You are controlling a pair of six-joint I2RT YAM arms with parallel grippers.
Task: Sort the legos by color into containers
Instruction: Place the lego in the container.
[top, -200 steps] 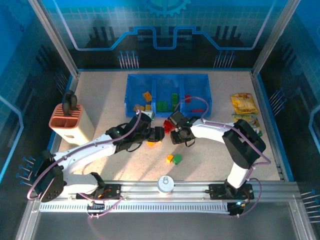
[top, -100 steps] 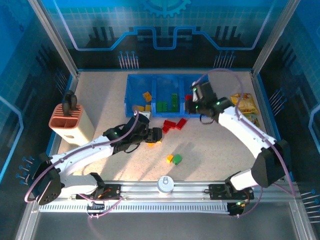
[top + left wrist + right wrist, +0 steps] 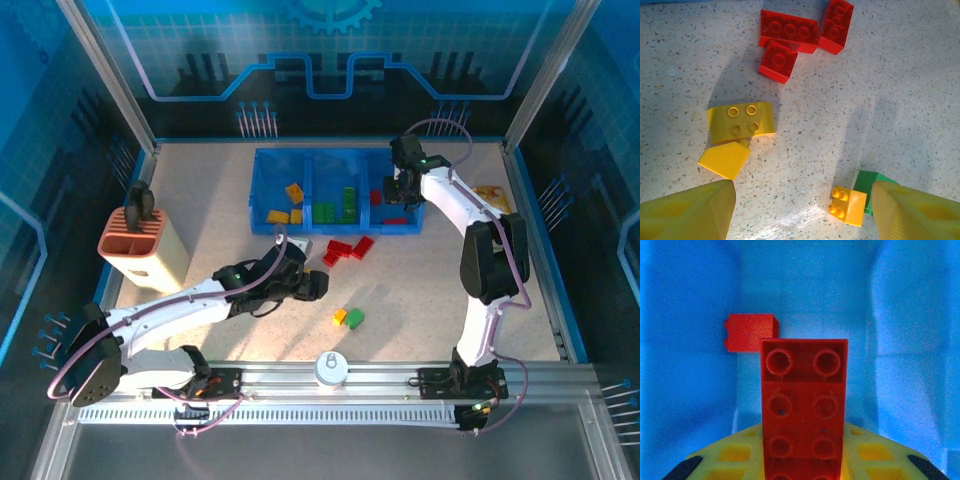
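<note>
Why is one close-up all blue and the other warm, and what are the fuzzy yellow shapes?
Right wrist view: a blue cast, since the camera looks into the blue tray; the held red brick is sharp. Left wrist view: warm light, soft shadows and a glare patch on the table; the yellow fingers are blurred, too near the lens.

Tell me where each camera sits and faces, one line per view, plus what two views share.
Top external: above and behind the arms, looking down on the table; both arms show.
Left wrist: on the left arm, looking down at loose red legos; left end effector's yellow fingers frame the bottom corners.
Right wrist: on the right arm, facing into the blue tray; right end effector grips a red lego.
Shared: top external and left wrist both show the loose red legos.
</note>
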